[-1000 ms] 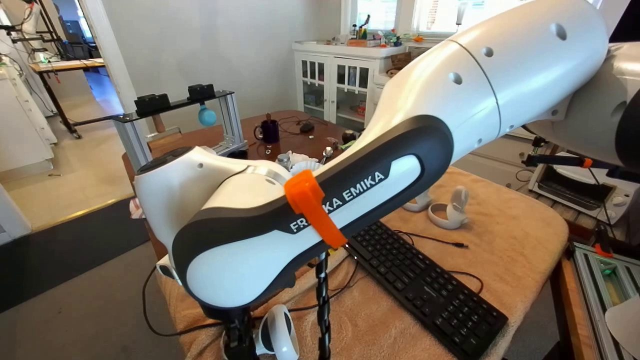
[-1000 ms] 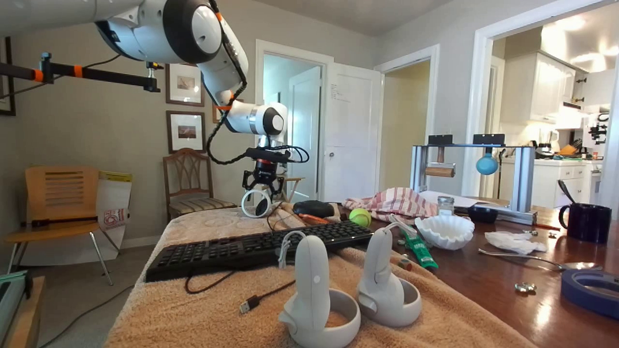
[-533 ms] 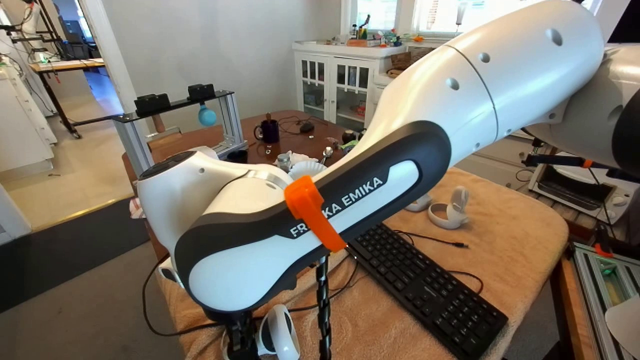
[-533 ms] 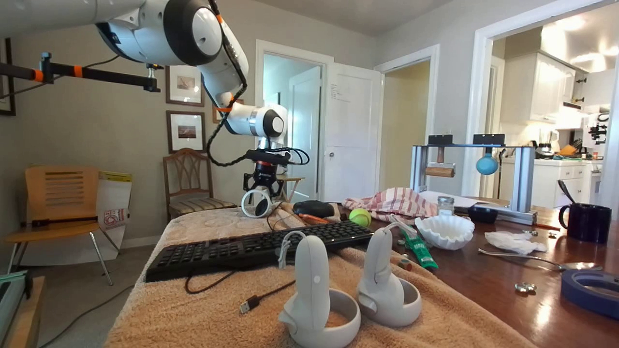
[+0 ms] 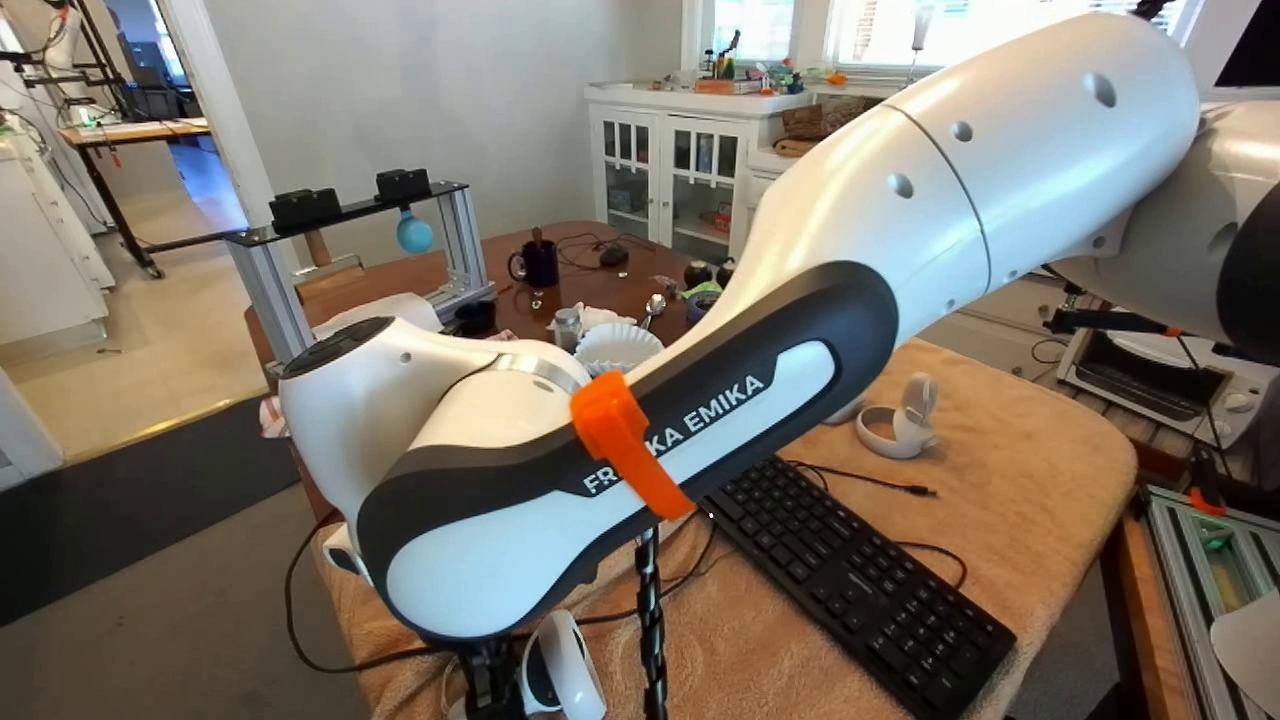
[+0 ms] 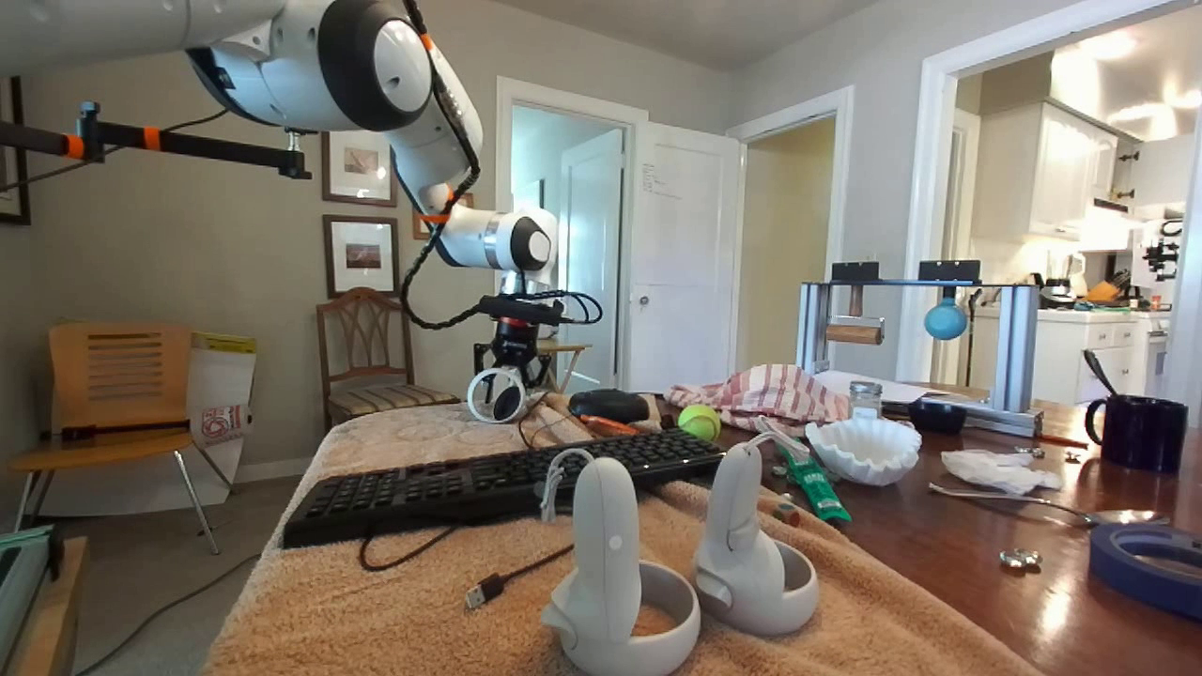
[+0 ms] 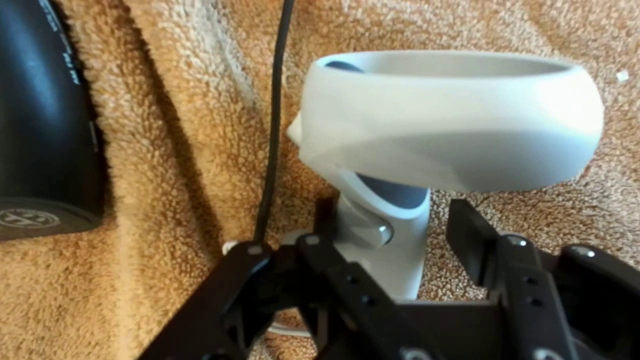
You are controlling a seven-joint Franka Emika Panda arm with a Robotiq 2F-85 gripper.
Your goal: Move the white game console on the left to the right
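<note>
Wrist view: grasping step, imo. Gripper [image 7: 394,221] half-spread astride the white VR controller [image 7: 450,120] (at the handle, gap one side), not holding yet. Next: squeeze, then lift.

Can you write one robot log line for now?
white controller: on towel, ungripped | pincer: open, straddling controller's handle | black cable: alongside
</note>
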